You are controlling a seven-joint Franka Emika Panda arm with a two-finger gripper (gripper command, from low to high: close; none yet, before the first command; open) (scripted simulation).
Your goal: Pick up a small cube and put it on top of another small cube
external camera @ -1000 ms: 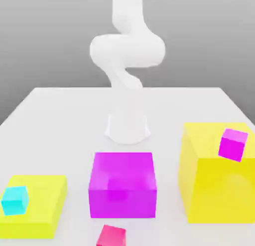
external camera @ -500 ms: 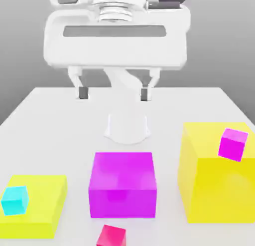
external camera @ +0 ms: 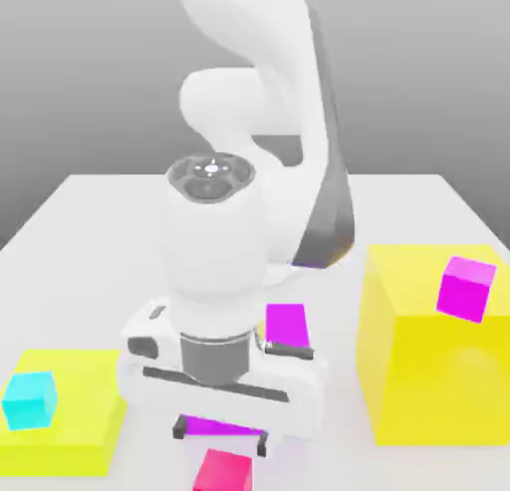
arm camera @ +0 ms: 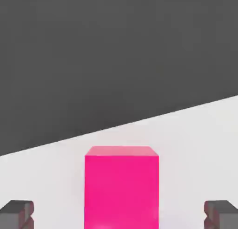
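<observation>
The small crimson cube (external camera: 223, 471) lies on the white table at the front edge, in front of the large magenta block (external camera: 287, 323). My gripper (external camera: 221, 437) hangs just above it, open, one dark finger (external camera: 180, 426) off to each side. In the hand view the crimson cube (arm camera: 122, 186) stands midway between the wide-spread fingertips (arm camera: 17, 214), with clear gaps on both sides. The small cyan cube (external camera: 28, 399) rests on a low yellow block (external camera: 75, 374) at the exterior view's left.
My hand and arm cover most of the large magenta block. A tall yellow block (external camera: 438, 379) at the exterior view's right carries a small magenta cube (external camera: 466, 288). The white table (external camera: 90, 240) stretches back behind the arm.
My hand has come down from high over the table's middle to just above the crimson cube at the front, and it now hides most of the magenta block. No cube has moved.
</observation>
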